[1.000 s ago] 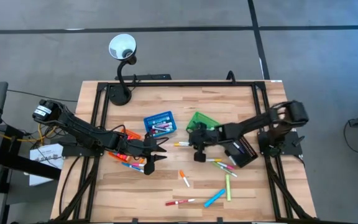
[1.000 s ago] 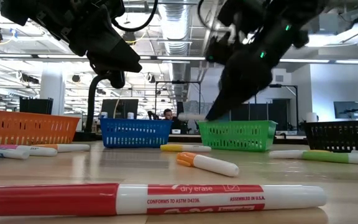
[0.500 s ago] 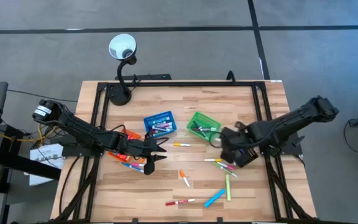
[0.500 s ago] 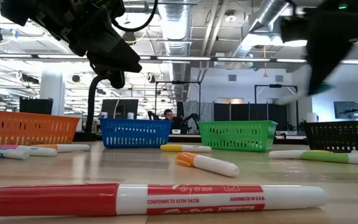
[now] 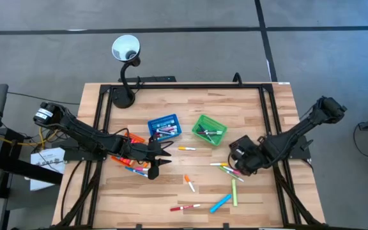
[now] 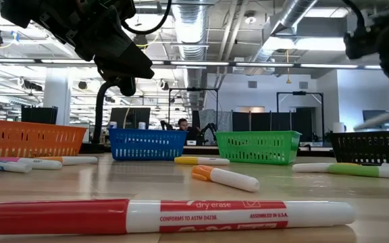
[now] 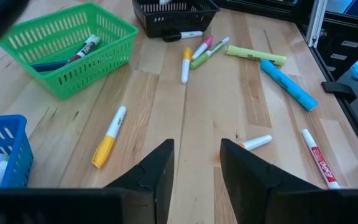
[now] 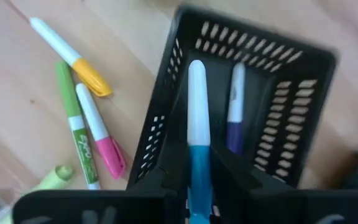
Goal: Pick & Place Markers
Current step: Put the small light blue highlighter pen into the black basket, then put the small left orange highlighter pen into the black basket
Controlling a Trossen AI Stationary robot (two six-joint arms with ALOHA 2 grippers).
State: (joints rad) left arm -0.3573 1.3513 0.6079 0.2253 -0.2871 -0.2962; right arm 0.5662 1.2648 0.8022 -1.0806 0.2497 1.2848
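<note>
I have my right claw (image 8: 197, 186) poised over the small black mesh basket (image 8: 291, 74), its two dark fingers pinched on a white-barrelled marker with a teal cap end (image 8: 197, 118). The marker is held nearly level over the basket's open mouth, its white tip above the rim. Beside it, already lying inside the basket, is a white marker with a purple end (image 8: 235, 112). Just outside the basket's wall on the pale wooden table (image 8: 17, 74) lie three more: a yellow-capped one (image 8: 73, 56), a green one (image 8: 73, 124) and a pink-capped one (image 8: 101, 140).

From above, my right claw (image 5: 243, 155) sits at the black basket, which my arm hides there. The green mesh basket (image 5: 209, 130) lies well to the far side of the black basket, and the blue mesh basket (image 5: 163, 126) farther off again.

I judge this to be the drop step: the marker is carried and lined up, not yet let go. Next I should spread the fingers so it falls inside, then lift clear without catching the rim.

My left claw (image 5: 160, 156) waits apart from the black basket, in front of the blue one, fingers spread with nothing between them (image 7: 194, 168).
</note>
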